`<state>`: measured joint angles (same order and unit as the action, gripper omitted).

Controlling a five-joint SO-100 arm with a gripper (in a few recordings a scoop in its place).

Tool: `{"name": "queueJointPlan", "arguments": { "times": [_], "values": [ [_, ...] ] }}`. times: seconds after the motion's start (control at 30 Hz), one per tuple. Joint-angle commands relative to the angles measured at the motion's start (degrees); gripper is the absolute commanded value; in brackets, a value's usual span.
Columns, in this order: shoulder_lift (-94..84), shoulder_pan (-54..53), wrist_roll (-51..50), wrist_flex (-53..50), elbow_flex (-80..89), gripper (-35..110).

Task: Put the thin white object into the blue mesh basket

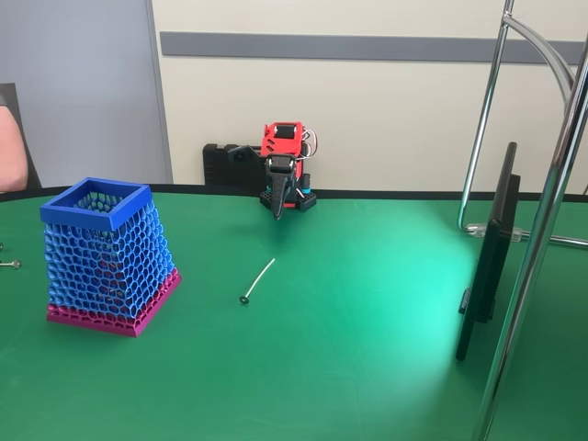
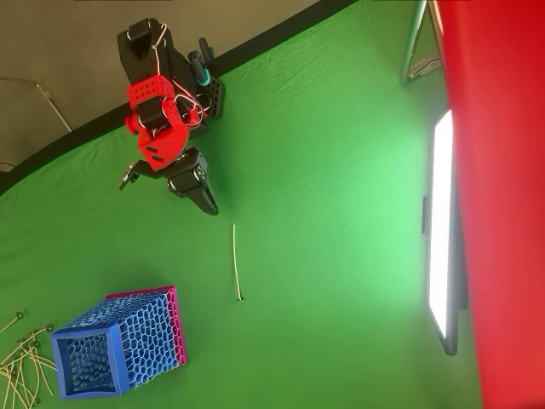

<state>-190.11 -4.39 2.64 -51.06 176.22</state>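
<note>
The thin white object (image 1: 260,278) lies flat on the green table, its small round disc end toward the camera in the fixed view. In the overhead view the stick (image 2: 236,264) lies just below my gripper's tip. My gripper (image 1: 278,211) hangs on the red and black arm at the table's far edge, pointing down, shut and holding nothing; it is behind the stick and apart from it. From above, the gripper (image 2: 210,204) points toward the stick's upper end. The blue mesh basket (image 1: 96,204) with its magenta base stands upright at the left, also seen from above as the basket (image 2: 82,375).
The disc end of another thin stick shows left of the basket. Several more thin sticks (image 2: 21,362) lie past the basket. A black flat panel (image 1: 491,248) and a chrome stand (image 1: 542,211) stand at the right. A person's arm (image 1: 11,147) shows at the left edge.
</note>
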Motion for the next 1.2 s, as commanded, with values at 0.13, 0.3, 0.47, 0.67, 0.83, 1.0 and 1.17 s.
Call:
{"name": "queueJointPlan", "arguments": {
  "times": [0.13,0.3,0.47,0.67,0.83,1.0,1.17],
  "values": [
    [-0.4,0.4,0.4,1.2,0.4,1],
    [-0.4,0.4,0.6,1.2,0.4,1],
    [-0.4,0.4,0.8,1.2,0.4,1],
    [8.3,-2.3,-0.3,11.7,0.2,1],
    [15.4,-2.3,1.1,12.8,-4.0,1],
    [28.7,-3.9,0.4,14.4,-11.6,1],
    [39.5,-5.3,-2.9,13.9,-19.6,1]
  ]
}}
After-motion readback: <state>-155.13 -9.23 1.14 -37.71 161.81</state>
